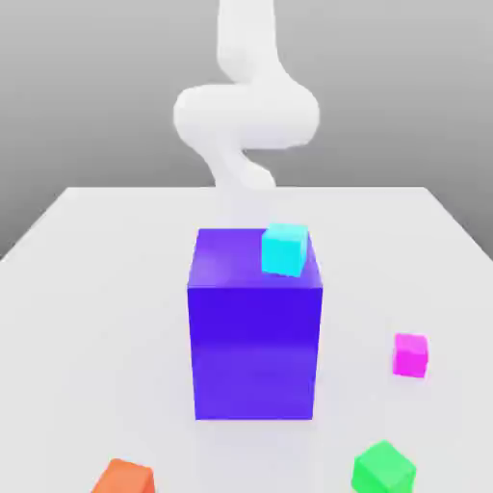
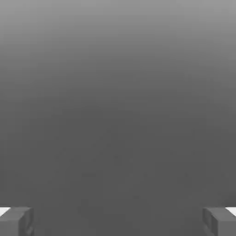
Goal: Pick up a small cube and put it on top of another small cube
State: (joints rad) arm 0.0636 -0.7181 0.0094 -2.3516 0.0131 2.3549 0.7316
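At the centre of the tabletop [image 1: 106, 308], as the exterior view shows it, stands a large blue-violet block [image 1: 254, 351], upright, with one face towards the camera. On its top face, out towards 3 o'clock from that face's middle, rests the cyan cube [image 1: 284, 250], turned slightly and stopping short of the block's near edge in the picture. Taking the large block as the middle of a clock face laid over the exterior view, the small magenta cube [image 1: 410, 356] sits between 3 and 4 o'clock, apart from the block. The green cube [image 1: 383, 470] lies between 4 and 5 o'clock, turned cornerwise, and the orange cube [image 1: 126, 478] is at 7 o'clock, partly cut off by the picture's edge. The white robot arm [image 1: 246, 116] rises at 12 o'clock, behind the block. In the hand view the end effector [image 2: 118, 222] is open, its two fingers wide apart with nothing held between them
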